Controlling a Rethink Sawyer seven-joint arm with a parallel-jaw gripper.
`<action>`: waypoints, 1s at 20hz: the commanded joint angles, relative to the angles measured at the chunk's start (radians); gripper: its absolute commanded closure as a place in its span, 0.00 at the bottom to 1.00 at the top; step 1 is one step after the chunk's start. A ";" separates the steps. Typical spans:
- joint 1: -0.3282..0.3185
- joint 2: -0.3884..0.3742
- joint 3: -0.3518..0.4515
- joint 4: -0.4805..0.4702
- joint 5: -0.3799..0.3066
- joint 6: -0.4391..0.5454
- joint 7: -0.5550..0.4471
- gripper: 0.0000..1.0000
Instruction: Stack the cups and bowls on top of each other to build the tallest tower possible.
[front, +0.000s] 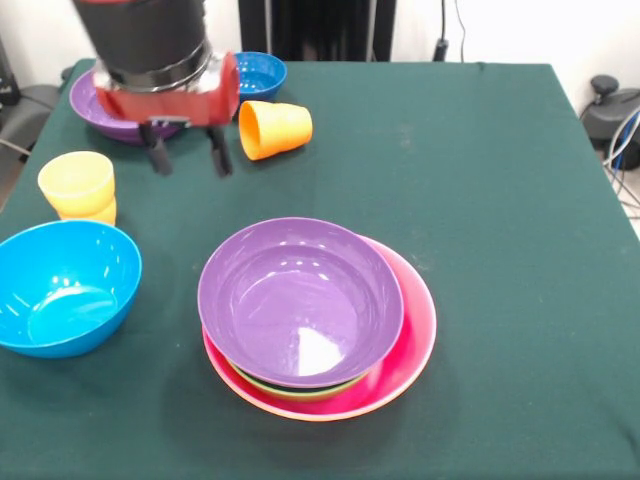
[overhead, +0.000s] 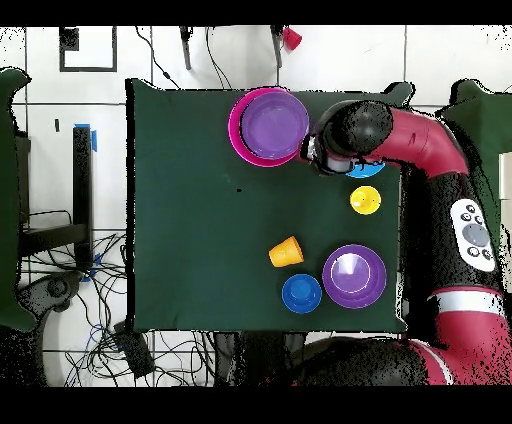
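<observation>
On the green table:
Gripper (front: 186, 157): fingers spread, holding nothing.
Shiny orange plastic cup (front: 274, 129): tipped over, probably light, slippery; grab its rim.

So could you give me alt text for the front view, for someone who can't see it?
A nested tower, with a purple bowl on top and a large pink bowl outermost, sits on a green table. The robot's open claw hangs empty at the far left, near a tipped orange cup, upright yellow cups and a light blue bowl.
</observation>
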 joint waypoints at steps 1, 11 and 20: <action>0.037 0.151 0.078 -0.277 -0.122 0.157 -0.345 0.00; 0.045 0.253 0.116 -0.445 -0.123 0.292 -0.397 0.00; 0.040 0.154 0.082 -0.337 -0.110 0.265 -0.371 0.00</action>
